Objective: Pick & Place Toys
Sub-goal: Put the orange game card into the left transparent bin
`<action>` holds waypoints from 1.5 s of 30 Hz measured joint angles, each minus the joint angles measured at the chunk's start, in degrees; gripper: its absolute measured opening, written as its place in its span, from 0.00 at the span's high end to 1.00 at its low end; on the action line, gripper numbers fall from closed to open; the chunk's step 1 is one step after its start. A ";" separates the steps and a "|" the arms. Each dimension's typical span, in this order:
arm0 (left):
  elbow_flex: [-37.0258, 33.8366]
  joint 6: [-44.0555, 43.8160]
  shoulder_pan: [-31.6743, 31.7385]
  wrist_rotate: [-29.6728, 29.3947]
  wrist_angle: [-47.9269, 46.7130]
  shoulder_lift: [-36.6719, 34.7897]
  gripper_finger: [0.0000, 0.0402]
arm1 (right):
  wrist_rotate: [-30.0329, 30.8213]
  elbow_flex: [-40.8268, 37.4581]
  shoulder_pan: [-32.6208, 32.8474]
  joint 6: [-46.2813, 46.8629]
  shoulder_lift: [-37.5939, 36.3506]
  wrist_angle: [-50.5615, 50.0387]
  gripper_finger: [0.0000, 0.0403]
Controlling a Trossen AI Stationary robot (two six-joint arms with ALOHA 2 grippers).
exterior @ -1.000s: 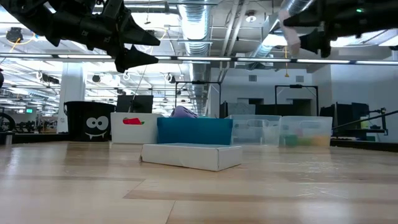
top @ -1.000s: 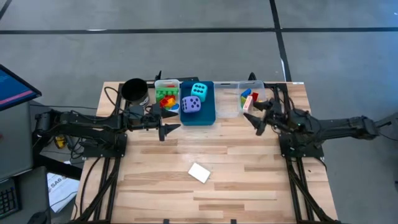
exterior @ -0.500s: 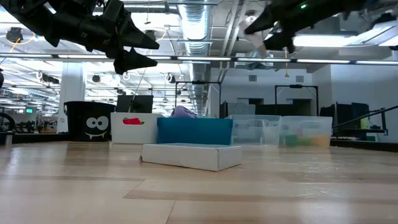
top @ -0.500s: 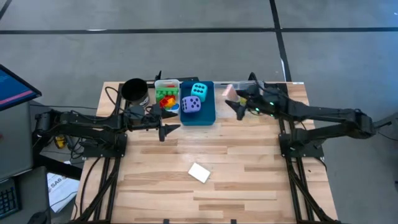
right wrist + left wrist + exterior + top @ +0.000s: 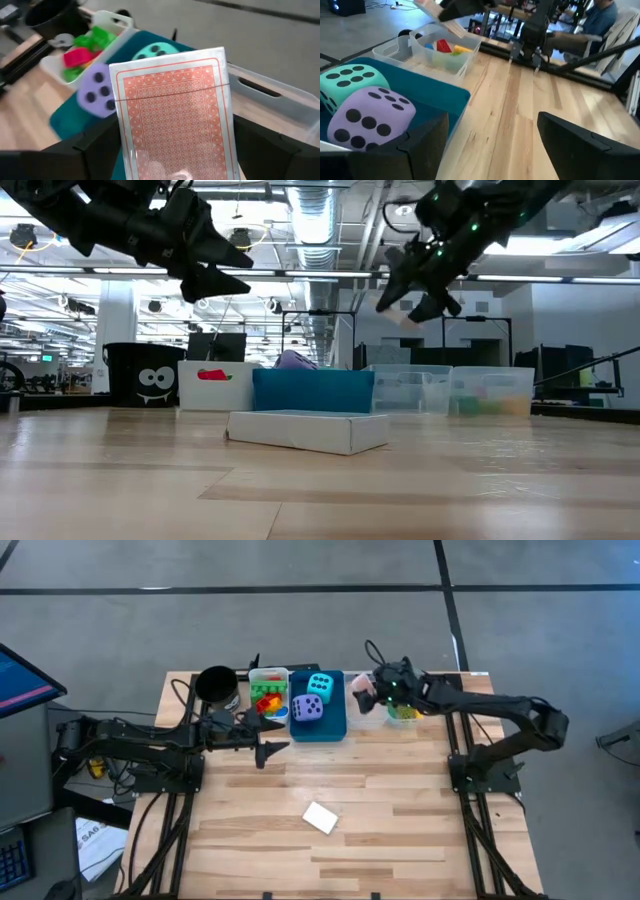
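Bins line the surface's (image 5: 400,840) far edge: white bin (image 5: 267,690) of bricks (image 5: 268,698), blue bin (image 5: 330,722) with cyan die (image 5: 320,683) and purple die (image 5: 307,709), clear bin (image 5: 372,718). Right pincer (image 5: 368,695) pinches a card (image 5: 175,115) deck above the clear bin. Left pincer (image 5: 268,747) hovers spread, empty. A white box lies mid-surface.

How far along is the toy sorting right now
Done: bricks sit in the white bin, and both dice in the blue bin. In hand: the right tool holds a card deck above the clear bin. Left: a white card box lies on the table. The left tool hangs open.
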 joint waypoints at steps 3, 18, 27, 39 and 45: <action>0.00 2.20 0.02 0.01 -1.45 0.00 0.26 | -0.29 1.28 -1.95 1.92 2.01 -0.91 0.19; -0.02 9.28 2.42 -1.05 -1.60 0.00 0.26 | -1.48 17.76 -3.69 5.88 16.89 -21.72 0.20; -0.02 9.23 3.02 -1.04 -2.85 0.00 0.26 | -1.29 26.79 -4.11 8.14 25.81 -31.96 0.20; -0.04 5.95 2.99 -1.01 -8.00 0.00 0.26 | 1.67 27.70 -5.66 18.23 27.33 -37.85 0.20; -0.04 6.10 2.99 -1.02 -4.49 0.00 0.26 | 1.49 27.70 -5.61 24.11 27.33 -37.79 0.20</action>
